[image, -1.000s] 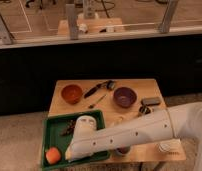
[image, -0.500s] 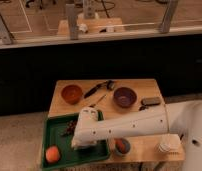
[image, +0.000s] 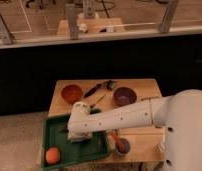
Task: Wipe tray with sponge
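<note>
A small table [image: 144,86] with a pale wooden top stands in the middle of the view, on a light, speckled beige floor [image: 19,142]. Behind it runs a low, dark wall [image: 94,60], almost black, capped by a pale grey ledge [image: 39,41] that crosses the whole width. Grey upright posts [image: 71,20] rise from the ledge, well apart from one another. Beyond them lies a brighter area with a light brown floor [image: 139,11] and a second wooden table [image: 91,27] just behind the middle post. The light is even and soft. The gripper [image: 76,136] hangs low over the near left part of the front table.
</note>
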`<state>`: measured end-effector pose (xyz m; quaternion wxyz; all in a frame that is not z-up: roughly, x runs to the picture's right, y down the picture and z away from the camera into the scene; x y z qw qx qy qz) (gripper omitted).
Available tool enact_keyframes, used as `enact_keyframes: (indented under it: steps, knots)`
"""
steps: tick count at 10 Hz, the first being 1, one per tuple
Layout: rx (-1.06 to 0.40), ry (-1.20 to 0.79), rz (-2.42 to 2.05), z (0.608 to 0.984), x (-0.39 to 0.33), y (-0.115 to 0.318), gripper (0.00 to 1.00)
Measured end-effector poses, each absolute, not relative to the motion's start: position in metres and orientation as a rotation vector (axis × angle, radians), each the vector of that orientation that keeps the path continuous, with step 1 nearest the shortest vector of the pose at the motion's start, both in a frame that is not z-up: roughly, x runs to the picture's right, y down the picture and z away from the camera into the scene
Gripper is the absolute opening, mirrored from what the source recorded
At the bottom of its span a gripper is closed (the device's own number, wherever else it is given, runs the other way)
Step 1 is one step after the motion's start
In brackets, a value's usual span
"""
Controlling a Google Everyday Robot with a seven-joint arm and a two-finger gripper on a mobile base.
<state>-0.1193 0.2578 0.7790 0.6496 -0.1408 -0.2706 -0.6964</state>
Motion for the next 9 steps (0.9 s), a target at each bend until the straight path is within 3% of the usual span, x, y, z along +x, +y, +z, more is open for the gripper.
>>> enact_keyframes:
  steps: [5,9]
  knots:
    - [-0.319,-0.688,-1.656,0.723,-0.117,0.285,0.00]
    - [-0.377,-0.627,-1.604,0.728,-0.059,0.281,0.00]
